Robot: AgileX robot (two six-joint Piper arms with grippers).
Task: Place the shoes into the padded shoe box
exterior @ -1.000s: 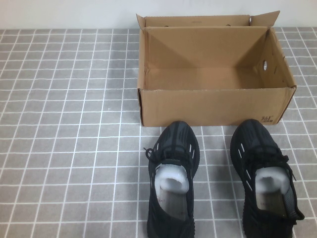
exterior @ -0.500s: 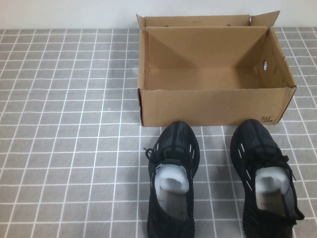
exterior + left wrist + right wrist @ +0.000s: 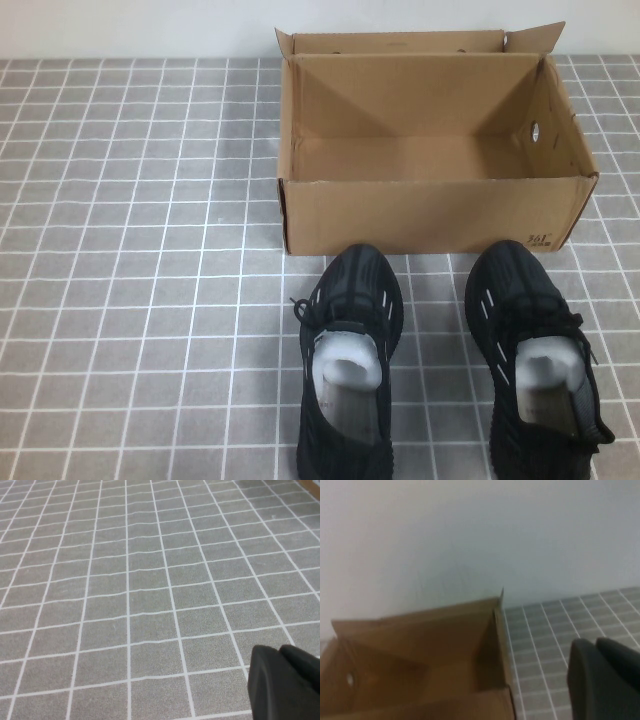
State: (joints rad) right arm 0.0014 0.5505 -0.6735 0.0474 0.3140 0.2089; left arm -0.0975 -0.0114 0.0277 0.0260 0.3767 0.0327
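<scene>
Two black knit sneakers with white dash stripes stand side by side in front of the box, toes towards it: the left shoe and the right shoe. Both have white paper stuffing inside. The brown cardboard shoe box stands open and empty at the back, and its corner shows in the right wrist view. My left gripper is shut and empty, above bare tiled cloth. My right gripper is shut and empty, near the box's right end. Neither gripper shows in the high view.
The table is covered by a grey cloth with a white grid. A white wall runs behind the box. The box's flaps stand up at the back.
</scene>
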